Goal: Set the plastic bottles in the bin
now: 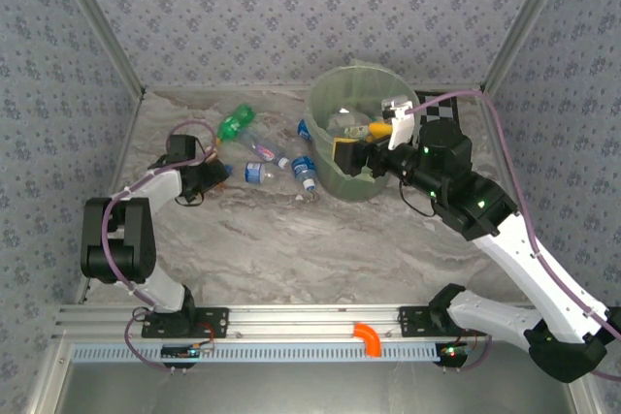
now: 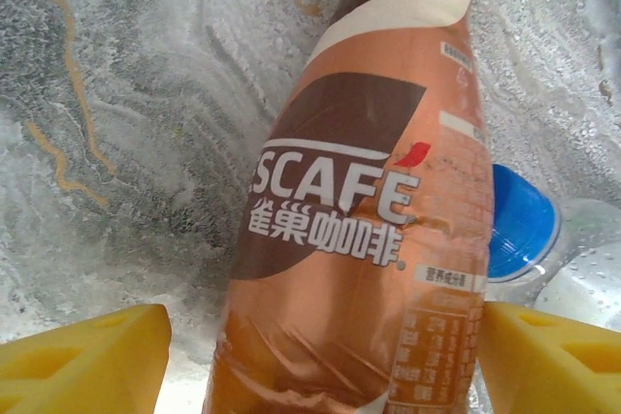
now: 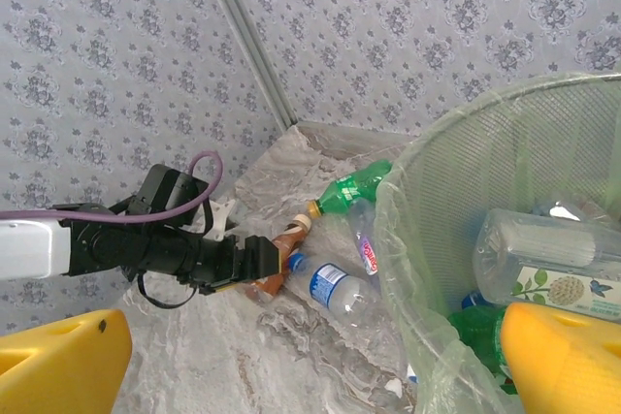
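An orange-brown coffee bottle [image 2: 369,239] lies on the marble table between the yellow fingers of my left gripper [image 2: 325,366]. The right finger [image 2: 548,361] touches it; a gap shows at the left finger [image 2: 87,356], so the jaws stand open around it. From the right wrist, the same bottle [image 3: 283,244] sticks out of the left gripper [image 3: 254,261]. A green bottle [image 1: 235,123] and clear blue-labelled bottles [image 1: 304,172] lie nearby. The pale green bin [image 1: 325,109] holds several bottles [image 3: 543,254]. My right gripper [image 1: 361,141] hangs open and empty over its near rim.
A clear bottle with a blue cap [image 2: 519,225] lies right beside the orange one. A pink-labelled clear bottle [image 3: 364,249] rests on the table, clear of the bin. A checkerboard card [image 1: 439,111] lies to the right of the bin. Patterned walls close in the table.
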Robot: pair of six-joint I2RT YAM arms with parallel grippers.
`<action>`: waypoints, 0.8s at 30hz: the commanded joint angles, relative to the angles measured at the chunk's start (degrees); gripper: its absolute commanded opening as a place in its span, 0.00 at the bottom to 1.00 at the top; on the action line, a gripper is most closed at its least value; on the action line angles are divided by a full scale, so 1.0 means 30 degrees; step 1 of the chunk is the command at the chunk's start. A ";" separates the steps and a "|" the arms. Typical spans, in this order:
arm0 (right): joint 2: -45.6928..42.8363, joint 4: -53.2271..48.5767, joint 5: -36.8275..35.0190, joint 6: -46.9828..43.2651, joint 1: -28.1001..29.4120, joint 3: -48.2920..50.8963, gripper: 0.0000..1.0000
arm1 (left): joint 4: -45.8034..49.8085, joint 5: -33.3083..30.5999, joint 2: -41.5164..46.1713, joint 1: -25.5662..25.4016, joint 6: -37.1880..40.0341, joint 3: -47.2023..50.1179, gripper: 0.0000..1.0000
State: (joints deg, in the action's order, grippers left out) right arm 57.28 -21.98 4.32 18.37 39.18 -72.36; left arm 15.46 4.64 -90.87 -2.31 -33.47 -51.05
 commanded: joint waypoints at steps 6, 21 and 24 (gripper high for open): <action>-0.0209 0.0478 -0.0118 -0.0030 0.0327 -0.0358 1.00 | 0.0203 -0.0434 -0.1203 -0.0009 0.0469 -0.0116 0.77; 0.0518 0.0500 -0.0238 0.0004 0.0643 -0.0532 1.00 | -0.0467 -0.0144 0.0004 -0.0178 0.0203 0.0751 0.54; 0.0827 0.0515 -0.0278 -0.0002 0.0780 -0.0709 1.00 | -0.0583 -0.0029 0.0994 -0.0295 -0.0110 0.1134 0.54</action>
State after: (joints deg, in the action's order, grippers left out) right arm 59.11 -21.91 3.86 18.37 40.95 -72.38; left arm 13.50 3.81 -91.77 -2.55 -32.88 -48.36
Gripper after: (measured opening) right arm 0.996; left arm 0.556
